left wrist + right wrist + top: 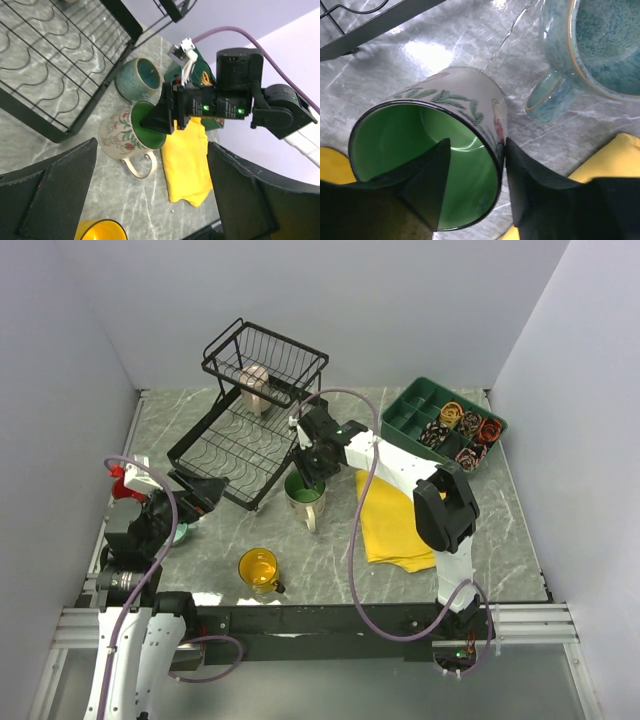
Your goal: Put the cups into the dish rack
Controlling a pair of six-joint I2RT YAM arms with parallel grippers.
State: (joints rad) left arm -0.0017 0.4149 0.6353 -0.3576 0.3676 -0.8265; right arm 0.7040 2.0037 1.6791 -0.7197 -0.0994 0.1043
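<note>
Nearest the action, a floral cup (305,496): cream outside, printed with green leaf sprigs and small red flowers, glossy green inside, dark at the rim, pale handle turned toward the near edge. Upright on the desk (515,540), just off the near right corner of the dish rack (232,445) and just beside a yellow cloth (392,525). Straddling its rim, the right fingers (427,185): one down inside the green hollow, the other outside against the printed wall, half narrowed, a strip of green showing between inner finger and wall, so no pinch yet. Left fingers (52,200) spread wide, holding nothing, high by the rack's near left side. Shown only by the wrist cameras: a teal cup (140,79), upright just behind the floral one and close to the rack's foot, lost under the right arm from above. From the right wrist, its speckled blue-green glaze, tan rim and handle pointing toward the floral cup, near but apart. Whole only from above: a yellow cup (258,568) near the front edge, no more than a yellow rim at the bottom of the left wrist view. Also clear only from above: a lilac-beige cup (255,385) within the rack's frame by the upper basket (268,355), tier hard to tell, and a green compartmented tray (405,420) at the far right with small rolled items.
</note>
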